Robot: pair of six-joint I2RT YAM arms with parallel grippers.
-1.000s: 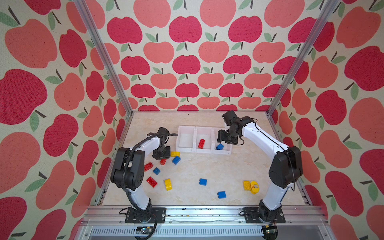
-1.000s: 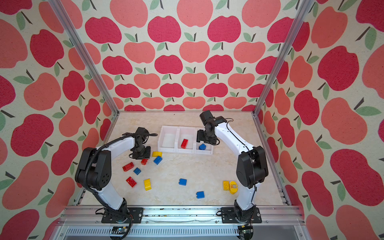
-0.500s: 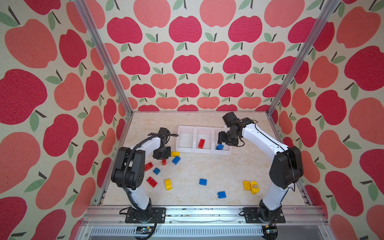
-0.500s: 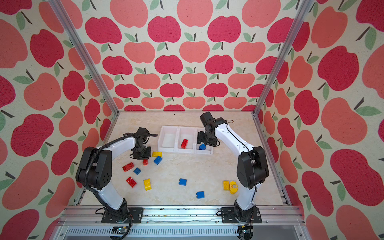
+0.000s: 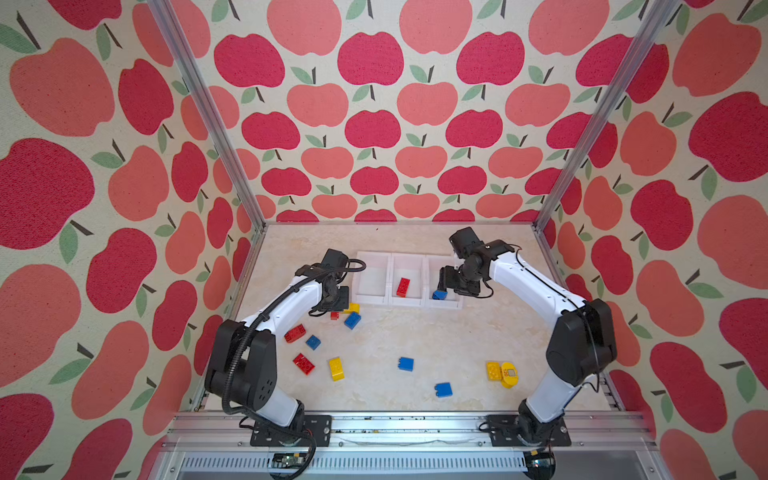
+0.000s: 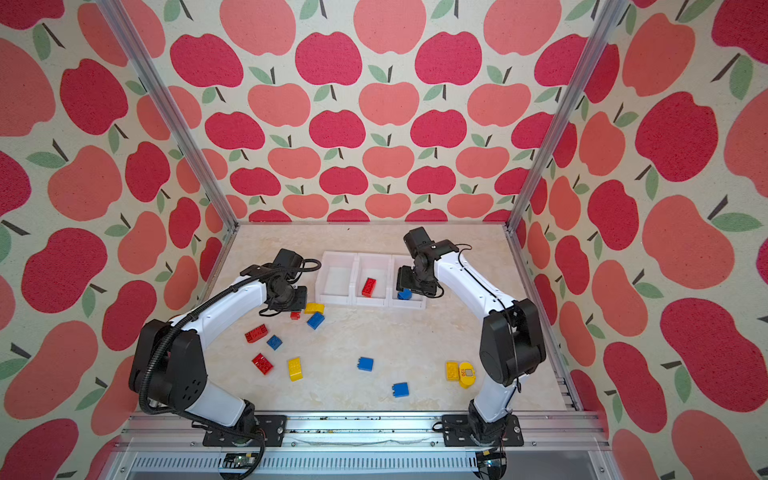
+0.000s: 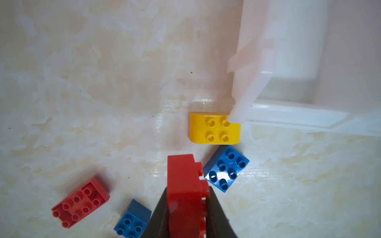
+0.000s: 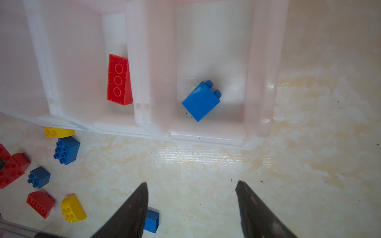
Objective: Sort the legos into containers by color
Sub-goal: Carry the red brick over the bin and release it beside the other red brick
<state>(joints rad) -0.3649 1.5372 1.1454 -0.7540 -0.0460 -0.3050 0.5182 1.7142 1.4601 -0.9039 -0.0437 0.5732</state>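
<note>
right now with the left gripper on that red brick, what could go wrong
1. The left gripper pinches the red brick with its end jutting past the tips, studs sideways; it may twist or slip on the way to the middle bin.
2. The blue brick right beside it may get knocked.
3. The yellow brick sits partly under the corner of the left bin; grasping it may hit the bin.

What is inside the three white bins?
Middle bin: one red brick. End bin by the right gripper: one blue brick, partly covered by that gripper in top views. Third bin: no brick visible.
</note>
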